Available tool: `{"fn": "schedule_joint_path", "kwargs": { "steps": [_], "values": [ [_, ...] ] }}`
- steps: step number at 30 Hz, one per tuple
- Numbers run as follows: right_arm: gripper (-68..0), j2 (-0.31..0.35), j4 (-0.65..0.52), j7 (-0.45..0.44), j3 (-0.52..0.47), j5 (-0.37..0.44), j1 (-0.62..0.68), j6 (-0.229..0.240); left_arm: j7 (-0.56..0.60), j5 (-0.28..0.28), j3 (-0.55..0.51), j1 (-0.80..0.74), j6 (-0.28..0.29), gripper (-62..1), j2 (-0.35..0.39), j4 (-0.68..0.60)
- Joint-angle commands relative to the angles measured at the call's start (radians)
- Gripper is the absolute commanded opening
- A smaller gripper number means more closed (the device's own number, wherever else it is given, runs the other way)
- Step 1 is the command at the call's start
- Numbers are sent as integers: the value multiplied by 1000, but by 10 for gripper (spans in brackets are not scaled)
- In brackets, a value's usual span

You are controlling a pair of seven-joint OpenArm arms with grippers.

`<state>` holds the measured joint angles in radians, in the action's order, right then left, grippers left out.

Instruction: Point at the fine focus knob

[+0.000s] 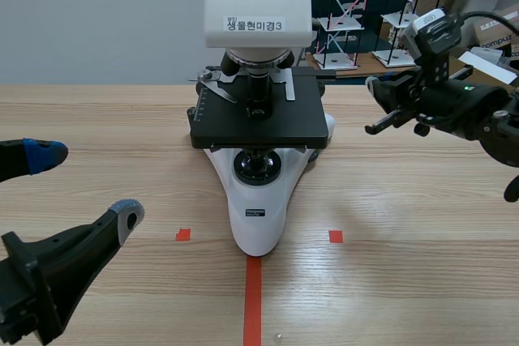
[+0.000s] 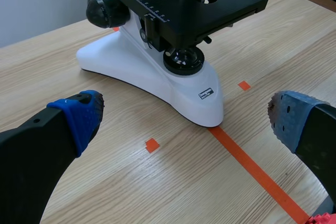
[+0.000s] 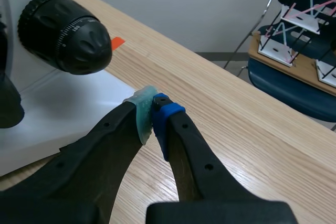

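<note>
As seen from between the arms, finds a white-and-black microscope [image 1: 258, 200] standing mid-table on the wooden table [image 1: 405, 281], its base over the far end of an orange-red tape line. Places the right gripper [image 3: 154, 104] raised off the wood beside the right side of the microscope, level with the black stage [image 1: 259, 123]. Shows both its fingers pressed together pad to pad, nothing held between them. Puts the fine focus knob [image 3: 86, 45], the smaller ridged black cap, at the outer end of a larger ribbed dial [image 3: 42, 22] on the white side of the body, just ahead of the closed tips and a little to one side. Leaves a clear gap between tips and knob, so near but not touching. Locates the left gripper [image 1: 87, 184] low at the near left, well apart from the microscope, fingers spread wide, blue pads bare, gripping nothing. Notes dark shelf racks [image 1: 357, 6] with white trays beyond the table's far edge.
</note>
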<state>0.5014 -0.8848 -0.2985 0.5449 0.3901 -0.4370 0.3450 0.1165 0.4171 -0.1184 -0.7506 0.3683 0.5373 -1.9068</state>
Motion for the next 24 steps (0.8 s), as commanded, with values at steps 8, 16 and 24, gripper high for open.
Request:
{"fn": "schedule_joint_path", "kwargs": {
  "steps": [8,16,24],
  "values": [
    [-663,-11,-11,-21,-1,11,-31,-4,14,9,-3,0,1,14,-2,-16],
    [-663,-11,-11,-21,-1,11,-31,-4,14,9,-3,0,1,14,-2,-16],
    [-663,-11,-11,-21,-1,11,-31,-4,14,9,-3,0,1,14,-2,-16]
  ]
}}
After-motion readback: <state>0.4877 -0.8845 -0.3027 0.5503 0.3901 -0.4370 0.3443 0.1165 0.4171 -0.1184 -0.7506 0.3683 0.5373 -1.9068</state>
